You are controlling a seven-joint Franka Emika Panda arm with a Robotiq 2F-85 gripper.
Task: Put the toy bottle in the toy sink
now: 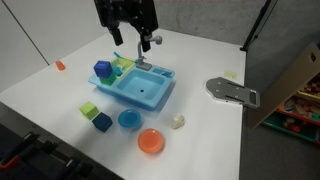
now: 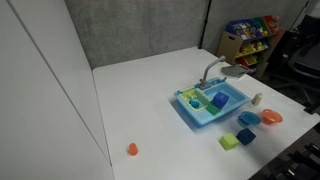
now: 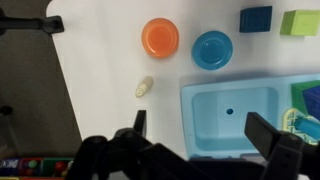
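The toy bottle (image 3: 144,87) is a tiny cream-white stub lying on the white table, apart from the sink; it shows in both exterior views (image 1: 177,121) (image 2: 257,100). The toy sink (image 3: 235,112) is a light-blue rectangular basin with a grey faucet, also seen in both exterior views (image 1: 140,88) (image 2: 212,105). Its basin is empty, and a side compartment holds blue and green pieces. My gripper (image 3: 205,130) is open and empty, hanging above the sink (image 1: 135,40). In the wrist view the bottle lies just beyond one fingertip.
An orange plate (image 3: 160,38), a round blue bowl (image 3: 212,49), a blue cube (image 3: 255,18) and a green cube (image 3: 300,22) lie near the sink. A grey metal piece (image 1: 232,90) lies near the table edge. A small orange object (image 1: 60,65) sits far off.
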